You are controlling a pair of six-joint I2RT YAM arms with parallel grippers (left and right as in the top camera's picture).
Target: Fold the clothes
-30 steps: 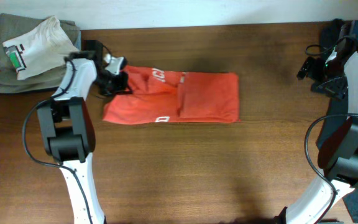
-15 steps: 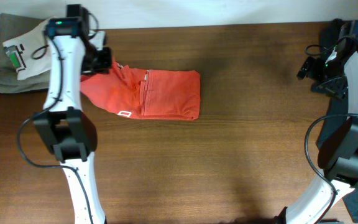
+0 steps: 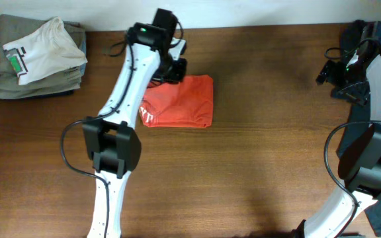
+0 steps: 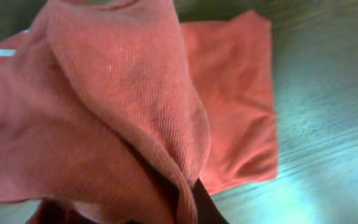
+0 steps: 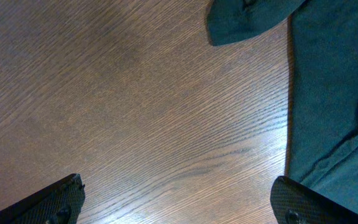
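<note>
1. The red-orange T-shirt [image 3: 185, 100] lies on the bench [image 3: 256, 165] as a compact folded block, left of the middle and toward the far edge.
2. The left end effector [image 3: 170, 67] sits at the shirt's far left corner. It is closed on a fold of cloth, which in the wrist view rises and drapes across the camera, hiding the fingers.
3. White lettering [image 3: 146, 118] shows at the shirt's near left edge.
4. The right end effector [image 5: 179, 205] hovers at the far right over bare wood, its fingers spread wide with nothing between them.
5. Dark cloth [image 5: 334, 93] lies beside it.
6. A white tee [image 3: 42, 49] tops olive folded pieces [image 3: 18, 84] at the far left, well apart from the shirt.
</note>
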